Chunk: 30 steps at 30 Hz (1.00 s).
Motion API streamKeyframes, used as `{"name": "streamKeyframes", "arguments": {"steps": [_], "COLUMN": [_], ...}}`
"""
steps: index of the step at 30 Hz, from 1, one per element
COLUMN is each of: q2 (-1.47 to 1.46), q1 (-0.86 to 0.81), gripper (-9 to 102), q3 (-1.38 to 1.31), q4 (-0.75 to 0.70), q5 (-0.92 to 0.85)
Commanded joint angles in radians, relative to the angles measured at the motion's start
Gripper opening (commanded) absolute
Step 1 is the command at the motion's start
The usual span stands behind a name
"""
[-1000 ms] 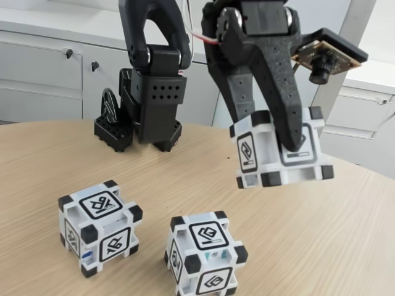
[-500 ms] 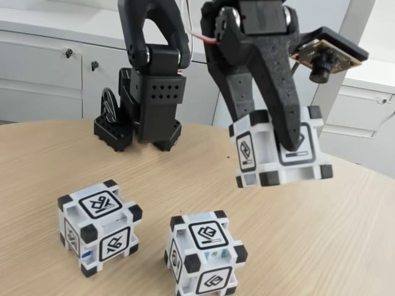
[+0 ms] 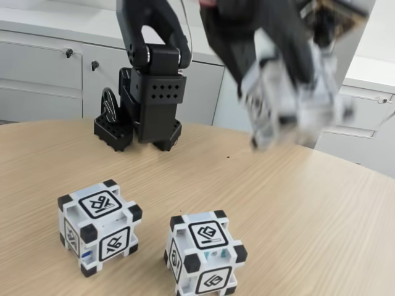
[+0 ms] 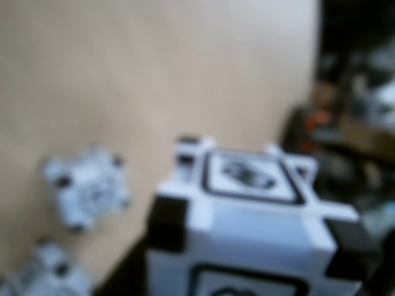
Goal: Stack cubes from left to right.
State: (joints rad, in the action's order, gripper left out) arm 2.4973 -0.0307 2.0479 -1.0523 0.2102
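One cube is riding high, gripped in the end effector, blurring above the surface; two cubes are sitting below and leftward, the nearer being the likely target, the farther beyond.

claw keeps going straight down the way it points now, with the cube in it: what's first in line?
Probably bare table. The claw carries its cube right of the two resting cubes, though motion blur leaves depth unclear.
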Motion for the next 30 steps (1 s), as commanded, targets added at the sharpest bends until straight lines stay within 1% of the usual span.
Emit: {"name": "streamKeyframes", "arguments": {"steps": [1, 5, 8, 15, 19, 23, 30], "q2": [0.166, 0.290, 0.314, 0.316, 0.301, 0.316, 0.299], "q1": [-0.012, -0.014, -0.025, -0.176, -0.290, -0.391, -0.411], "gripper": [17, 17, 16, 17, 17, 19, 18], "q3": [-0.015, -0.012, 0.005, 0.037, 0.043, 0.071, 0.074], "q4": [-0.002, -0.002, -0.003, -0.002, -0.009, -0.077, -0.236], "q5": [-0.008, -0.023, -0.035, -0.060, -0.087, -0.121, -0.202]}}
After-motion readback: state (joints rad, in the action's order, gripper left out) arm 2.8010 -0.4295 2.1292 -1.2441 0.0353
